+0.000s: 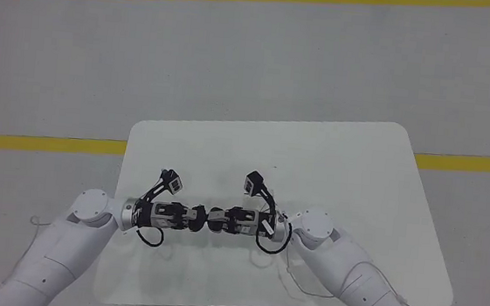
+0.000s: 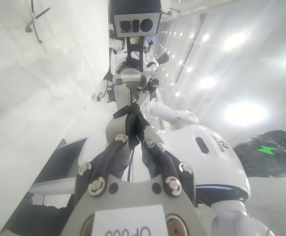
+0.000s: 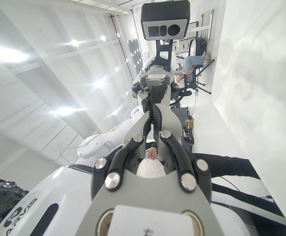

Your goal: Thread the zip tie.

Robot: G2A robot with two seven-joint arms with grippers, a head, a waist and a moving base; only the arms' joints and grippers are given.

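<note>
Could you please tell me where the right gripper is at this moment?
In the top view the right gripper hangs over the near half of the white table, around its middle, facing the left gripper tip to tip.

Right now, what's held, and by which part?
The left claw is shut on a thin black strip, likely the zip tie, near one end; the rest trails toward its wrist. The right claw is shut too, but whether it holds anything cannot be told.
</note>
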